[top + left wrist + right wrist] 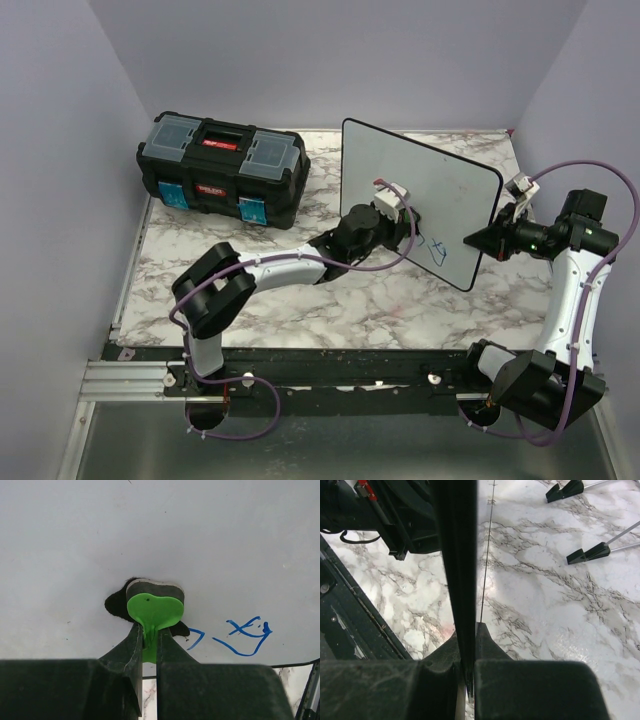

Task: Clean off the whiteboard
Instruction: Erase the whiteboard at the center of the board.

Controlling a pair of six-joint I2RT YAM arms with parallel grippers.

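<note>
The whiteboard (400, 175) stands on edge on the marble table, its white face toward the left arm. Blue marker lettering (432, 250) remains near its lower right; in the left wrist view the lettering (245, 637) lies right of the eraser. My left gripper (150, 635) is shut on the green handle of an eraser (154, 609), whose dark felt pad presses on the whiteboard (150, 530). My right gripper (468, 640) is shut on the board's thin black rim (457, 555) at its right edge; from above this gripper (478, 240) sits partway along that edge.
A black toolbox (222, 165) with blue latches sits at the back left of the table. Two small black feet (585, 555) on thin rods rest on the marble behind the board. Grey walls enclose the table on three sides.
</note>
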